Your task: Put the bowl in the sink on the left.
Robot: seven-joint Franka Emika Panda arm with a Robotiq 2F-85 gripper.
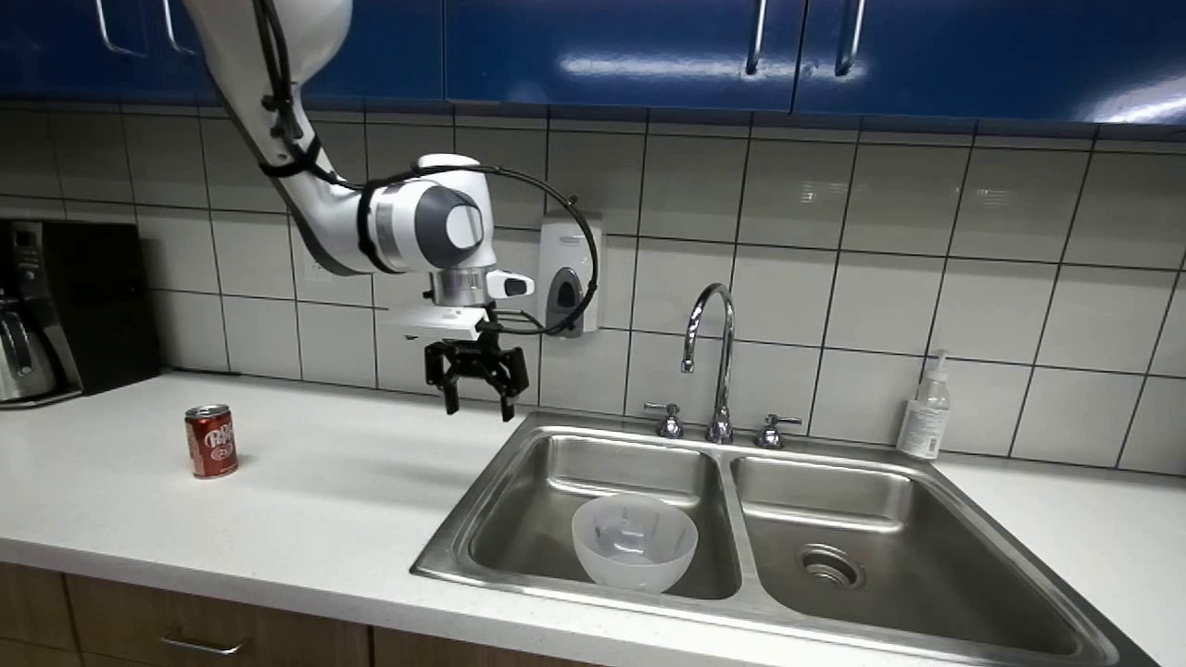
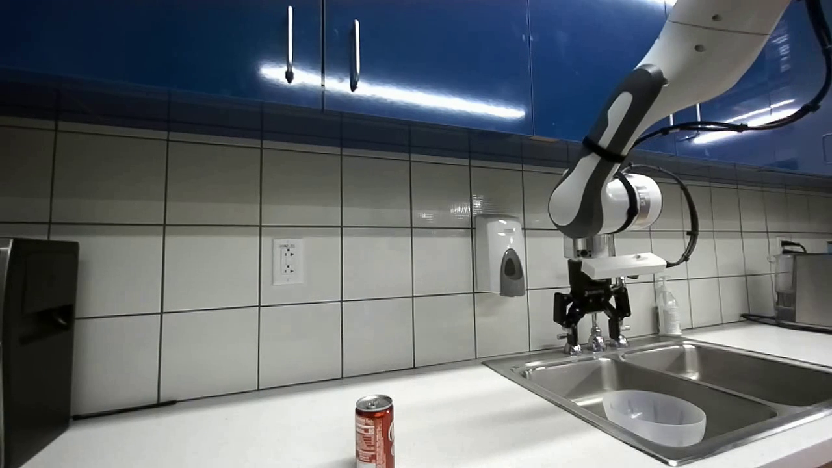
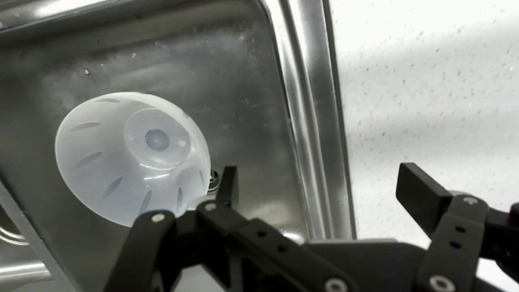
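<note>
A probably light, stiff bowl (image 1: 635, 556), best pinched by its rim (image 3: 58, 148), is sitting in the left basin (image 1: 523, 523), the wide-spread gripper (image 1: 479, 410) empty.

— How does the arm (image 1: 329, 208) stand?
— In an exterior view it slants down from the upper left, white with grey trim, to a wrist (image 1: 447, 222) left of centre.
— And that cable (image 1: 594, 250)?
— Black, banded to the arm, bowing out to the right of the wrist.
— Where's the gripper (image 2: 595, 340)?
— Right of centre in an exterior view, pointing down, below the arm (image 2: 702, 73) slanting in from the upper right.
— Its jaws?
— Spread well apart. In the wrist view they reach up from the bottom of the frame, one near the middle, the other toward the right.
</note>
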